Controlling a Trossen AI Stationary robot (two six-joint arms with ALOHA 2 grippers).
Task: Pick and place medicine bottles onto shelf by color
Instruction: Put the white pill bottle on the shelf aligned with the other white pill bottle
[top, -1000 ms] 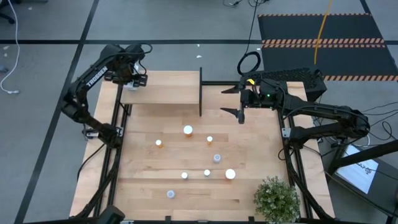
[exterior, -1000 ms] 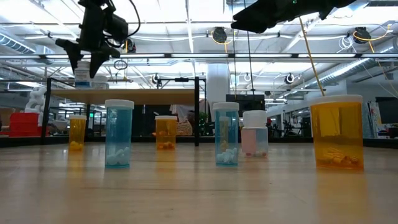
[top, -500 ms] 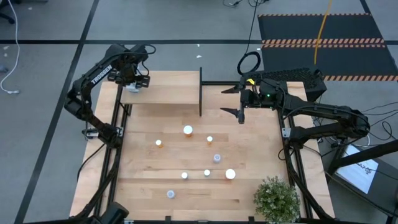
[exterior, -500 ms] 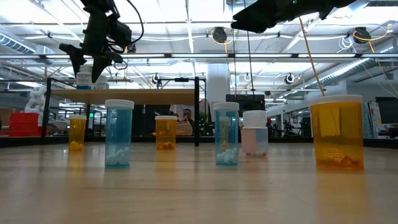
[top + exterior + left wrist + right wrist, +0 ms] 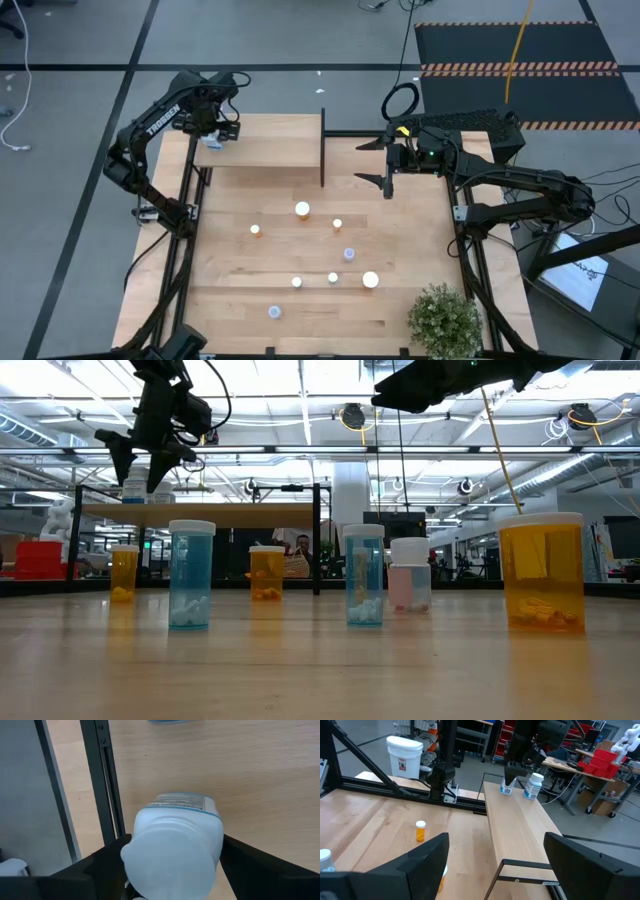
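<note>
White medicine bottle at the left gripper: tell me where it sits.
The white medicine bottle stands on the light-wood shelf at its far left end, between the left gripper's fingers.

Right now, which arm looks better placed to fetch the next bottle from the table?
Probably the right: its open end effector hangs free beside the shelf, nearer the loose bottles. The left end effector is around a white bottle.

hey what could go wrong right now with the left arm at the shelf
1. The left gripper straddles a white bottle near the shelf end; a finger catching it on withdrawal could tip it off the edge.
2. A second white bottle stands close beside it and could get knocked.
3. The right gripper waits open near the shelf's black panel, so a swing might hit it.
</note>
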